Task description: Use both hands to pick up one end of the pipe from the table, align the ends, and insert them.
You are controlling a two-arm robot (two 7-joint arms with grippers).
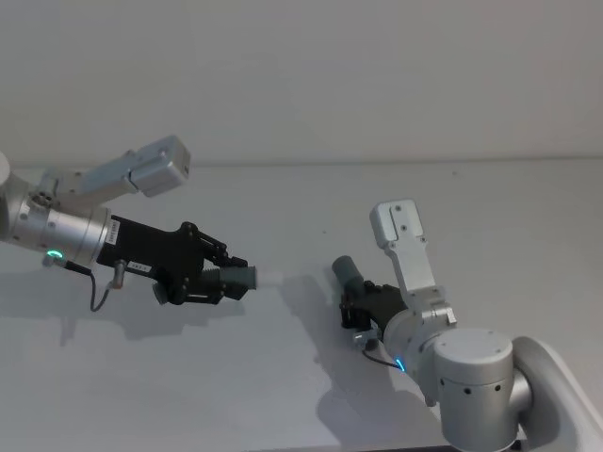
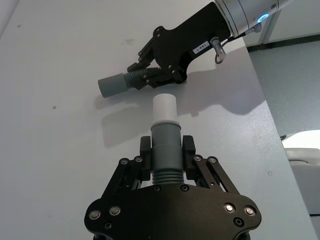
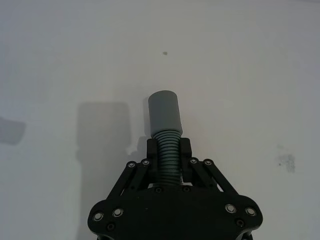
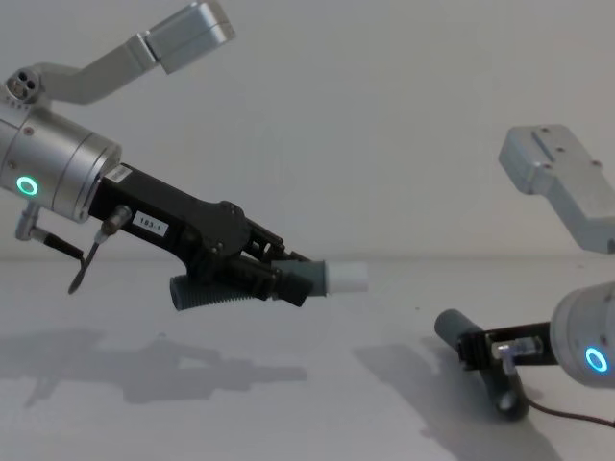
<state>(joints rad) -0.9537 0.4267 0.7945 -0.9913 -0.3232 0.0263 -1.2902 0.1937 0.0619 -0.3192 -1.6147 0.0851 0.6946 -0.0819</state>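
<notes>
— Starting with the biggest thing: was either piece lying on the table (image 1: 283,395)?

— I judged the cuffed one still was. The left gripper (image 1: 219,281) pinched the white-tipped piece (image 4: 298,280) at its grey collar, with the white tip (image 2: 163,107) jutting ahead of its fingers. The right gripper (image 3: 169,149) clamped the cuffed piece (image 1: 349,273) by its ribbed middle, with the cuff (image 3: 164,112) just beyond its fingertips.

— So how far along was it?

— The pick-up looked half done. Aligning and inserting were yet to do. The cuff sat ahead of the left gripper, clear of the tip and lying crosswise to it.

— Anything hard to make out?

— The cuff's opening.
</notes>
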